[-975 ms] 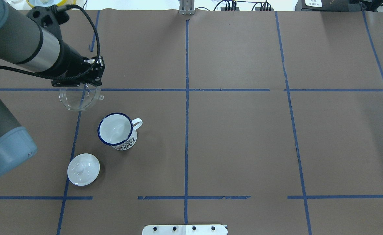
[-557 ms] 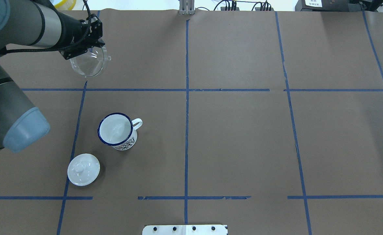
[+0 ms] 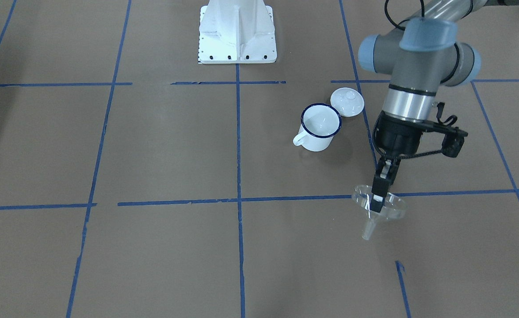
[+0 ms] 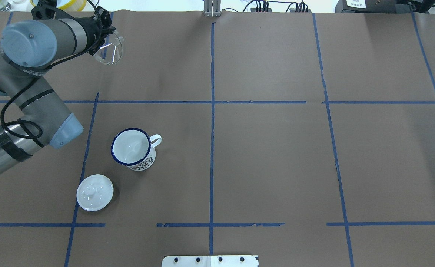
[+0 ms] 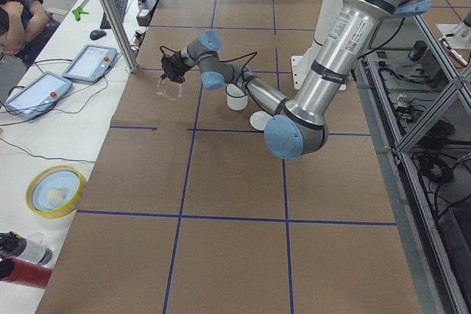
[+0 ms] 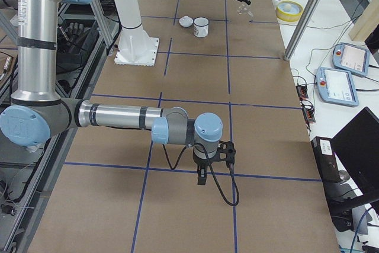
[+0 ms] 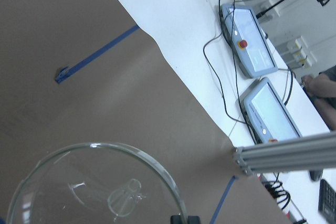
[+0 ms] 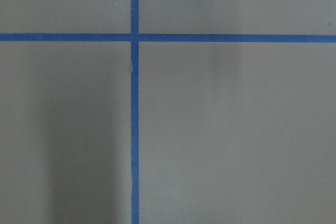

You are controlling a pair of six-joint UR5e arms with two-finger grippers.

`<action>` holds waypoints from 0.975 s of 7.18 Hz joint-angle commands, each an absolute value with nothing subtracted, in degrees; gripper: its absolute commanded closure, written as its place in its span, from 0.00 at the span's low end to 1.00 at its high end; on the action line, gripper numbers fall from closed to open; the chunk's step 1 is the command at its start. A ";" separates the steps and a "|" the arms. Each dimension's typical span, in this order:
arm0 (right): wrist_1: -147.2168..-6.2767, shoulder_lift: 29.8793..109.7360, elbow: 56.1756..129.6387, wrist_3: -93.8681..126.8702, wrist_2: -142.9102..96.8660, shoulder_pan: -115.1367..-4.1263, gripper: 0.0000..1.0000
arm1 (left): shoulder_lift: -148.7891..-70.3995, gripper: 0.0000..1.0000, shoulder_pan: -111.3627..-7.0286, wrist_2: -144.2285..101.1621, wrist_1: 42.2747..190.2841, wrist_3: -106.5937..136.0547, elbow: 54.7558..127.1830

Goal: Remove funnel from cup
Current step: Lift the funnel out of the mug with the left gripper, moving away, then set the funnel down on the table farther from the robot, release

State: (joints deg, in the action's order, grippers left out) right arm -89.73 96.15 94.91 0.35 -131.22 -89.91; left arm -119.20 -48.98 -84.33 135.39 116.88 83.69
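Note:
The clear funnel (image 3: 379, 209) hangs in the air, spout down, above the brown table. My left gripper (image 3: 377, 199) is shut on its rim. In the overhead view the funnel (image 4: 110, 47) is at the far left corner, well away from the cup. It also fills the bottom of the left wrist view (image 7: 94, 190). The white cup (image 4: 131, 147) with a dark blue rim stands upright and empty, and it also shows in the front view (image 3: 320, 126). My right gripper (image 6: 201, 179) hangs low over the table far from both. I cannot tell whether it is open or shut.
A white knobbed lid (image 4: 95, 192) lies next to the cup, nearer the robot. The table's far edge, a metal post (image 7: 283, 156) and two teach pendants (image 7: 251, 43) lie just beyond the funnel. A yellow bowl (image 5: 55, 190) sits off the table.
My left gripper has carried the funnel farther from the cup, toward the table's far left corner. The arm's elbow has swung in over the table. The cup and lid have not moved.

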 commanded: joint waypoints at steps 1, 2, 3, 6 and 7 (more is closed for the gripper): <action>-89.74 96.15 94.92 0.35 -131.22 -89.91 0.00 | -121.02 1.00 -47.21 -79.28 143.69 118.39 72.97; -89.74 96.15 94.92 0.35 -131.22 -89.91 0.00 | -121.29 1.00 -46.24 -77.19 143.79 119.78 71.91; -89.74 96.15 94.92 0.35 -131.22 -89.91 0.00 | -121.90 1.00 -45.53 -76.99 143.79 120.32 69.98; -89.74 96.15 94.92 0.35 -131.22 -89.91 0.00 | -121.90 0.01 -44.82 -75.06 146.95 119.72 67.94; -89.74 96.15 94.92 0.35 -131.22 -89.91 0.00 | -121.90 0.00 -44.91 -74.97 146.87 118.66 68.03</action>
State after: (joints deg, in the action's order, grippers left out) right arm -89.74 96.15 94.92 0.35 -131.22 -89.91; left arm -121.89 -44.86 -75.06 146.76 119.93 68.07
